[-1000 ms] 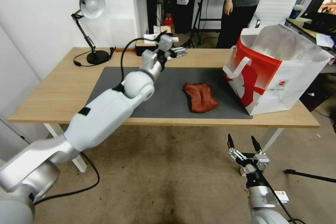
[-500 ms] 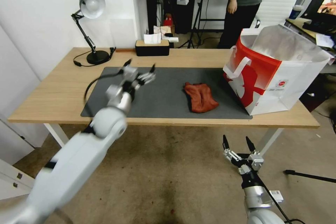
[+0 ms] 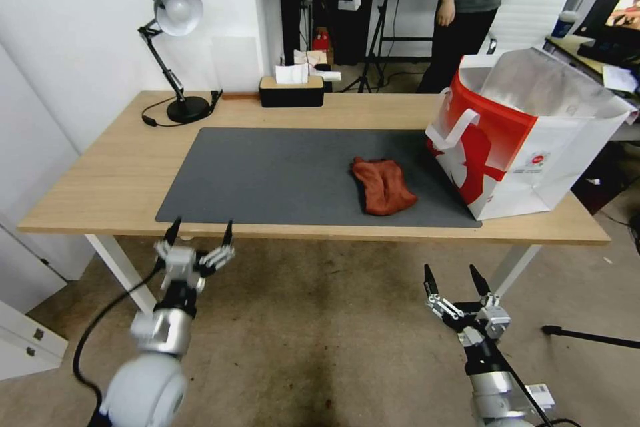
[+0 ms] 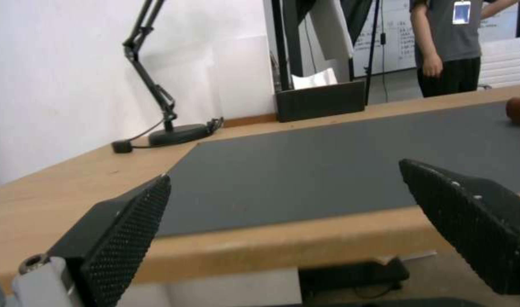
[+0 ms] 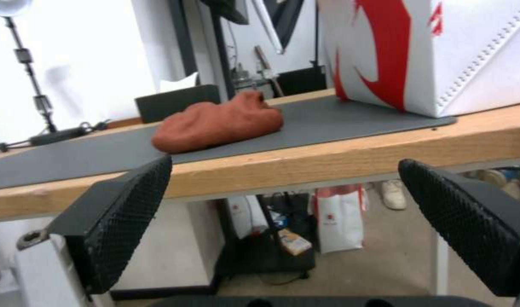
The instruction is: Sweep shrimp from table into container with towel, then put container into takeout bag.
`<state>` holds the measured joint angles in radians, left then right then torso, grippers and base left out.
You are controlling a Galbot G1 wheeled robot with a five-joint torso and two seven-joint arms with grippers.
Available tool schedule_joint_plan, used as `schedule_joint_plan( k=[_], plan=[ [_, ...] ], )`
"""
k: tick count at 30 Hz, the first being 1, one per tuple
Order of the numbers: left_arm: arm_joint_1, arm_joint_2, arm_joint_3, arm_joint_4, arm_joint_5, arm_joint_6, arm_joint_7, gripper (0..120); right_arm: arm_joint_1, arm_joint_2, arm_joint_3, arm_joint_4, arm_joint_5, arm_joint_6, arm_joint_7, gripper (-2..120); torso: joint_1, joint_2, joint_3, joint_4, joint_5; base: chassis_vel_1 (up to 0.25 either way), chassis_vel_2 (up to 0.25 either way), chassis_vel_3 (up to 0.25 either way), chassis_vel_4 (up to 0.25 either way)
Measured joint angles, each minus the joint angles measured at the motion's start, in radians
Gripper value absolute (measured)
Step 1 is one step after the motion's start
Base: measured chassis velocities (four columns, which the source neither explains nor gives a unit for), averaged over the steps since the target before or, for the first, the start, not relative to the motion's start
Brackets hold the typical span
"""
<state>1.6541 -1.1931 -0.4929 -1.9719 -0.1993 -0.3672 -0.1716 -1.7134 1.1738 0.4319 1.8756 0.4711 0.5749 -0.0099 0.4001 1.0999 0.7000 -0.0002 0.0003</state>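
Note:
The brick-red towel (image 3: 383,185) (image 5: 217,121) lies crumpled on the dark grey mat (image 3: 280,177) of the light-wood table (image 3: 107,173). The red and white takeout bag (image 3: 527,133) (image 5: 430,51) stands open at the table's right end, just right of the towel. My left gripper (image 3: 201,228) (image 4: 284,170) hangs open just in front of the table's front edge near the mat's left corner, holding nothing. My right gripper (image 3: 450,273) (image 5: 285,161) is open and low in front of the table, below the towel and the bag. The shrimp and the container are out of view.
A black desk lamp (image 3: 175,7) stands at the table's back left, and a black tissue box (image 3: 291,90) sits at the back middle. A black rod (image 3: 587,337) lies on the floor at the right. A white cabinet (image 3: 27,340) stands at the left.
My left arm has swung from above the back of the table, down over the mat, to just in front of the front edge. The right gripper has barely moved. The towel and the bag have stayed put.

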Motion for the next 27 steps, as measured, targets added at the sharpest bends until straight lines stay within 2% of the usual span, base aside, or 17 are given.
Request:
schedule_joint_plan(
  k=[2,12,27],
  plan=[
    [0.035,-0.031,-0.025,0.030,0.008,-0.055,0.031,100,-0.013,-0.001,0.004,0.010,0.000,0.016,-0.050,100,0.000,0.000,0.000,0.0002,-0.0007,0.000,0.000,0.000,0.000],
    [0.016,-0.079,-0.031,0.098,-0.006,-0.114,0.091,100,0.002,-0.015,0.004,0.053,-0.010,-0.016,-0.077,100,0.000,0.000,0.000,0.0002,-0.0004,0.000,0.000,0.000,0.000],
    [0.007,-0.079,-0.029,0.099,-0.006,-0.114,0.092,100,0.001,-0.015,0.005,0.055,-0.011,-0.021,-0.075,100,0.000,0.000,0.000,0.0002,-0.0002,0.000,0.000,0.000,0.000]
  ],
)
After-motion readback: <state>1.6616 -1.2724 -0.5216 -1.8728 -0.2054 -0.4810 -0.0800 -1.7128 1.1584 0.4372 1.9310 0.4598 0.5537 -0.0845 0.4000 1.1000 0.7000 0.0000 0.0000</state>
